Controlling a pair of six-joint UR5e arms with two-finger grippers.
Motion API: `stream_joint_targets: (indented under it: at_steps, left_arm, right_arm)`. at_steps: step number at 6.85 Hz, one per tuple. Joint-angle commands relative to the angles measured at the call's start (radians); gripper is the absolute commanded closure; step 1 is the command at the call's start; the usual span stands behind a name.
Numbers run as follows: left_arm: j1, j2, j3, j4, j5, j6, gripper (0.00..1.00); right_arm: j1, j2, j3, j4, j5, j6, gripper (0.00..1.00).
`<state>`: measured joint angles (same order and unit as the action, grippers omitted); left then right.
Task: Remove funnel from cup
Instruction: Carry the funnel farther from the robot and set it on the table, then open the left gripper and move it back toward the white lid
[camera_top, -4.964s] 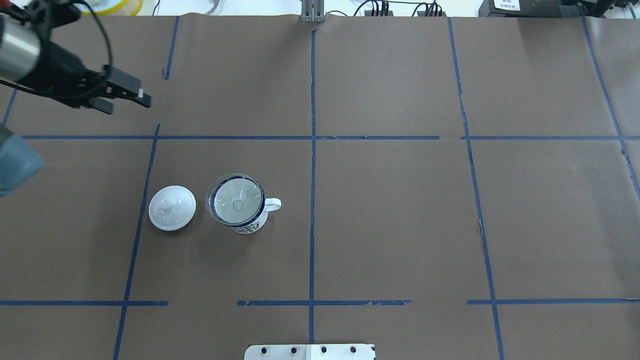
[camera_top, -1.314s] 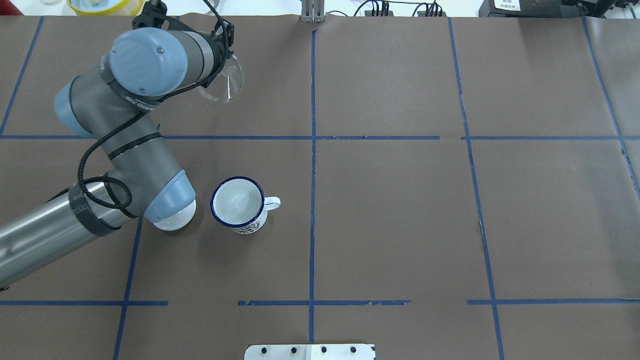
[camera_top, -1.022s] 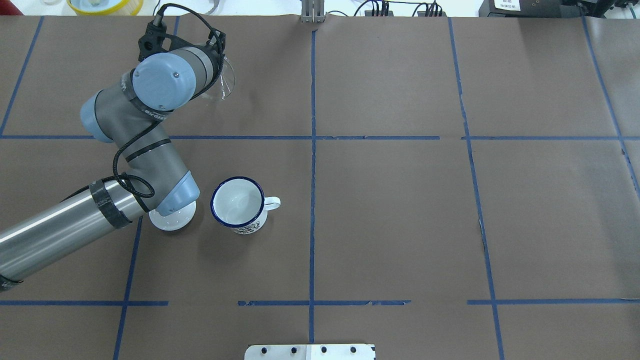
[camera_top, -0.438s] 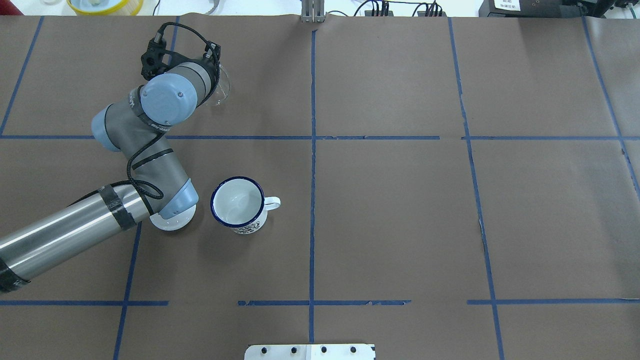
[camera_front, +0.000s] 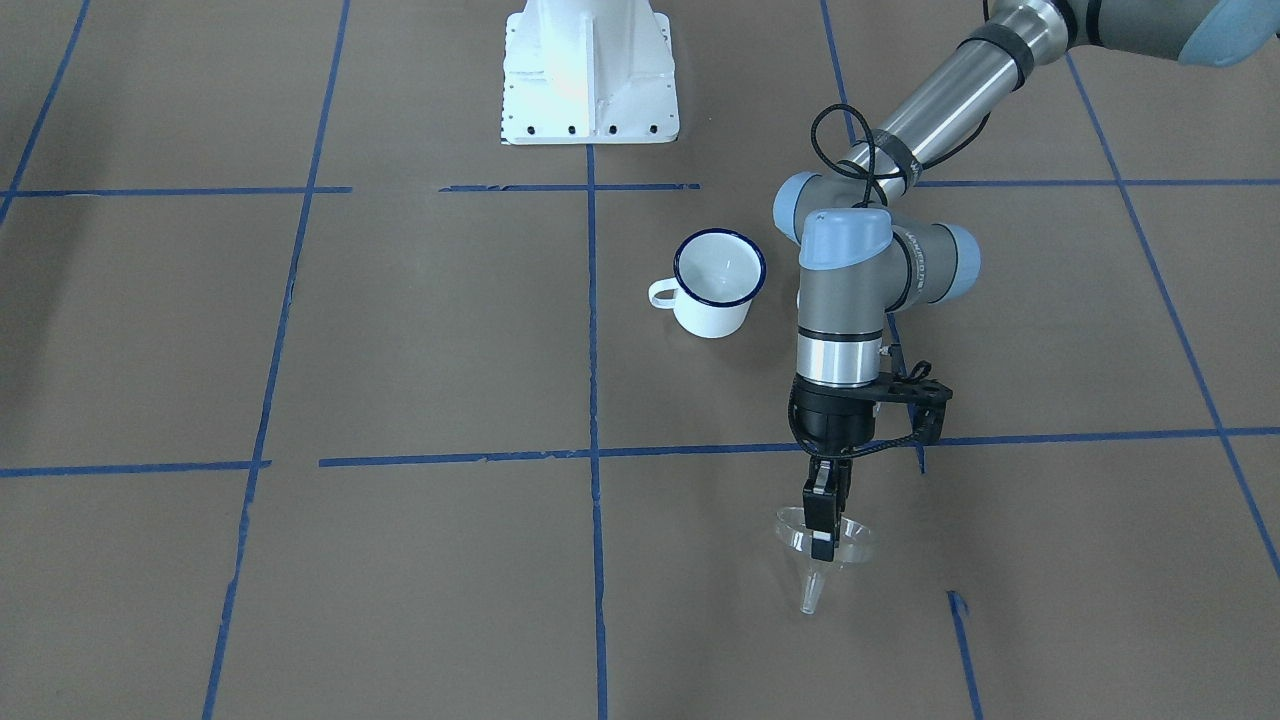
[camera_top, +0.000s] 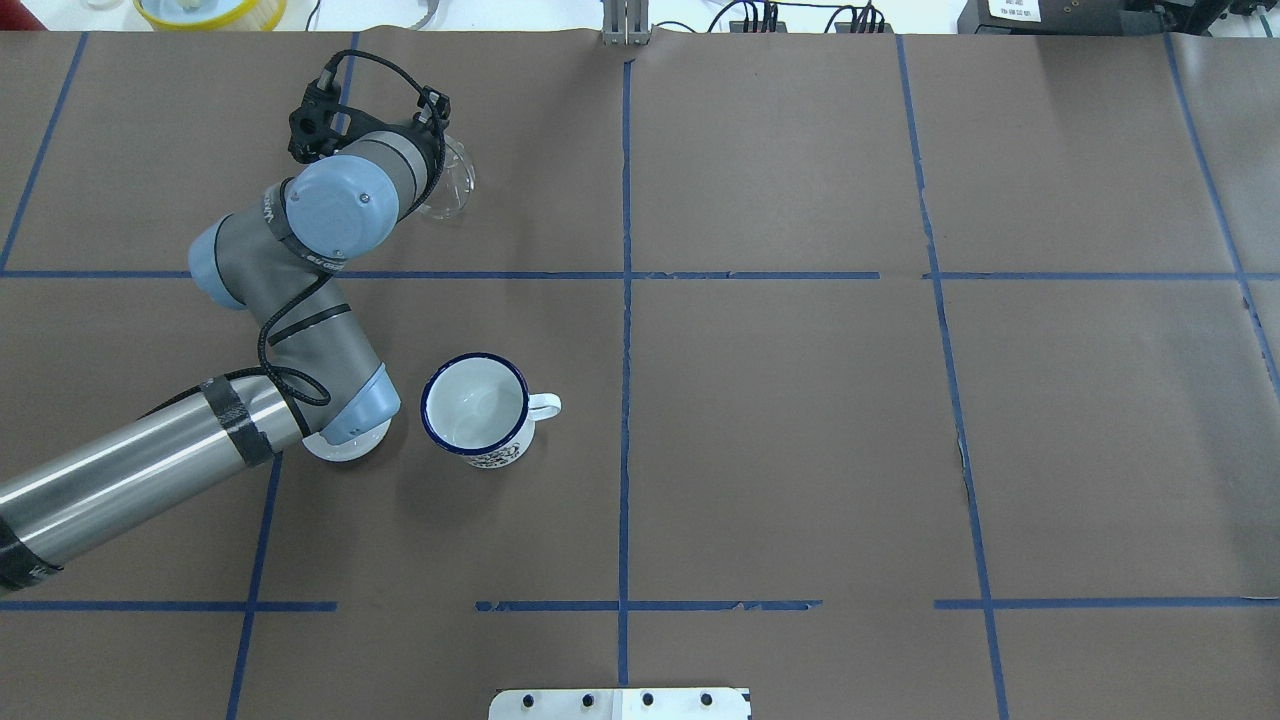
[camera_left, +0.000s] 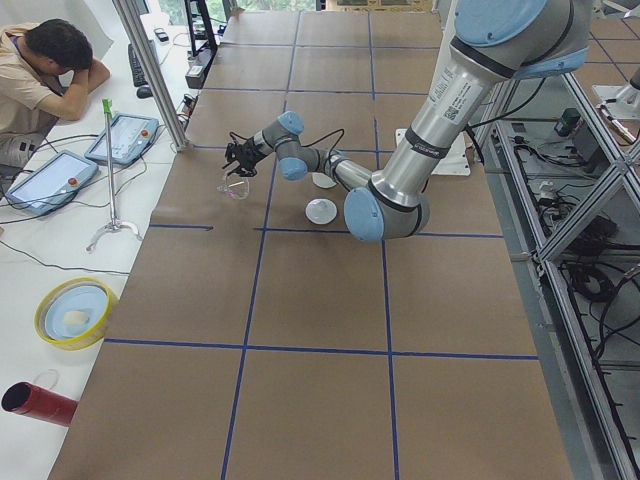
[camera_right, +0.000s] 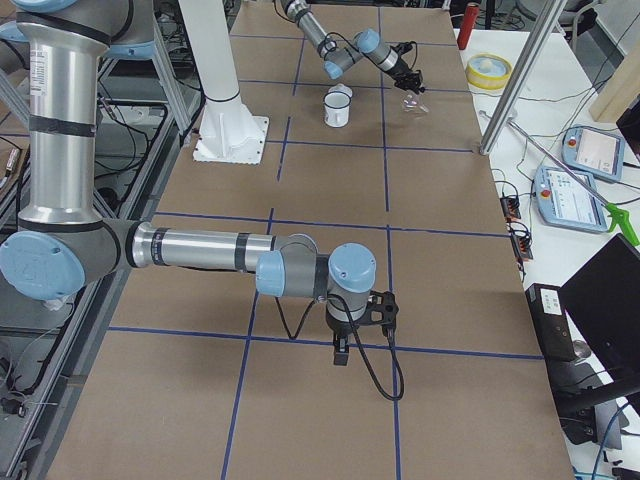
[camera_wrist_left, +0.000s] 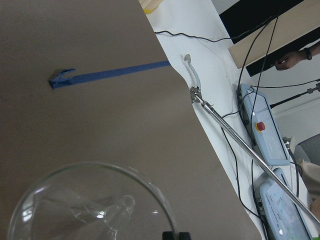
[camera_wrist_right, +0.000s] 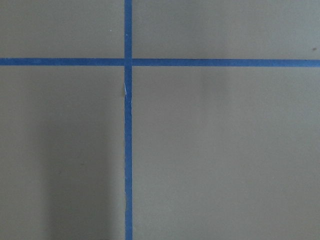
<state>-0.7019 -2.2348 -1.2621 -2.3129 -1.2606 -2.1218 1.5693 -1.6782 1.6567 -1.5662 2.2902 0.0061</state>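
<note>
My left gripper (camera_front: 822, 543) is opening at the rim of the clear funnel (camera_front: 840, 540). The funnel is tilted, spout down, low over the brown table; I cannot tell if the spout touches. In the overhead view the funnel (camera_top: 452, 185) pokes out from under the wrist, well beyond the cup (camera_top: 475, 404). The white cup (camera_front: 718, 283) with its dark blue rim stands upright and empty. The left wrist view shows the funnel (camera_wrist_left: 90, 205) close up, with the fingertips (camera_wrist_left: 176, 235) at its rim. My right gripper (camera_right: 340, 352) hangs over the table far from both; I cannot tell if it is open.
A white knobbed lid (camera_top: 345, 447) lies left of the cup, mostly under my left arm's elbow. The left forearm (camera_top: 130, 480) crosses the near-left table. A yellow bowl (camera_top: 205, 10) sits beyond the far edge. A person sits at the left end (camera_left: 45, 70).
Five seconds ago the funnel sat in the cup and the left gripper was empty. Now the left gripper is letting it go over the far-left table. In the last second it sank lower.
</note>
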Motion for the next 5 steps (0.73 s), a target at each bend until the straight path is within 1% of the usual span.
stream_joint_targets:
  at_steps: [1,2,3,4,5]
  left_arm:
    - [0.001,0.048,-0.122,-0.013,-0.008,0.166,0.00]
    - [-0.004,0.099,-0.251,0.001,-0.020,0.289,0.00]
    - [-0.007,0.162,-0.342,0.001,-0.130,0.410,0.00]
    - [-0.019,0.203,-0.411,0.038,-0.266,0.487,0.00]
    - [-0.055,0.248,-0.539,0.231,-0.355,0.652,0.00]
  right_arm:
    - [0.000,0.000,0.000,0.000,0.000,0.000,0.00]
    - [0.000,0.000,0.000,0.000,0.000,0.000,0.00]
    - [0.000,0.000,0.000,0.000,0.000,0.000,0.00]
    - [0.000,0.000,0.000,0.000,0.000,0.000,0.00]
    - [0.000,0.000,0.000,0.000,0.000,0.000,0.00]
